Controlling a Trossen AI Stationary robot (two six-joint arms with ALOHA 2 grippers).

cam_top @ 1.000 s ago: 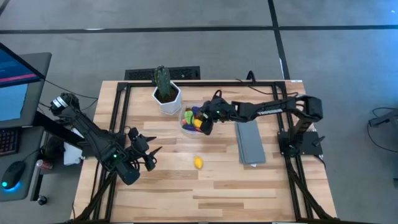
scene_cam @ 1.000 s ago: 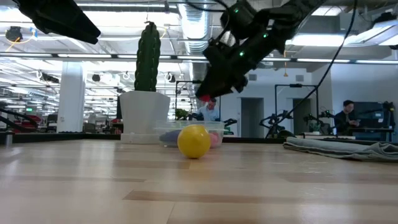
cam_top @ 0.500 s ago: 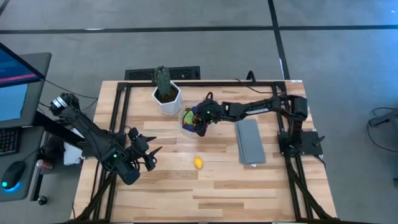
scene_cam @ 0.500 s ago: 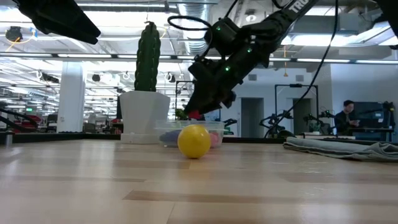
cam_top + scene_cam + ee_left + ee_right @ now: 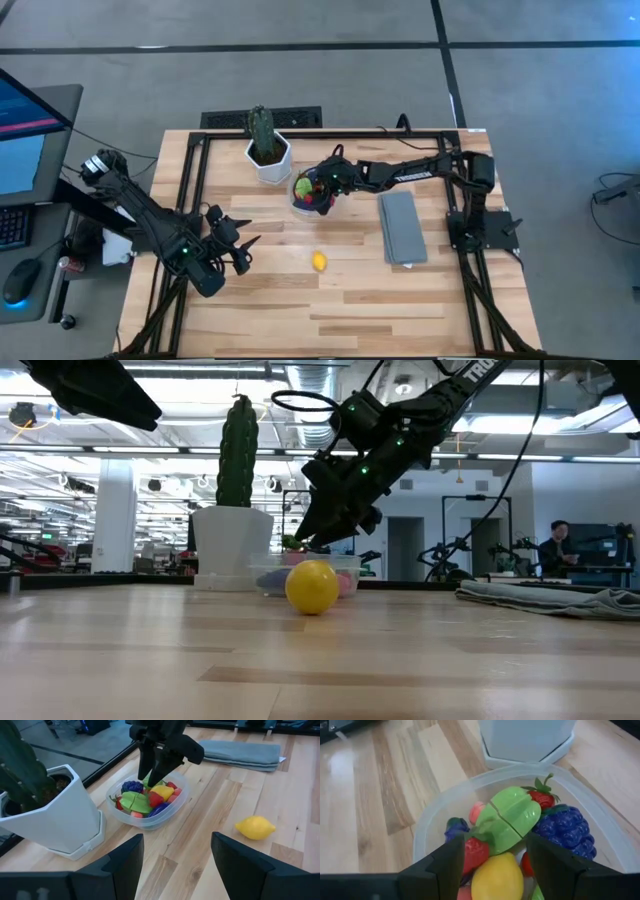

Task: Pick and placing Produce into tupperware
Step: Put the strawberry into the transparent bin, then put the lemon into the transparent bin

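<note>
Hovering right claw [image 5: 318, 190], fingers parted, directly above produce-filled tupperware [image 5: 298, 205]

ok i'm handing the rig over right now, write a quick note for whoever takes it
Right gripper: fingers open, empty, low over the tupperware beside the white pot.
Left gripper: open, empty, waiting near the table's left front.
Done: the tupperware holds a pile of produce, among it purple grapes, a green piece, strawberries and a yellow piece.
Left: one yellow lemon lies alone on the table, in front of the tupperware. Pick it up and drop it in.
The grey cloth is not part of the job.
</note>
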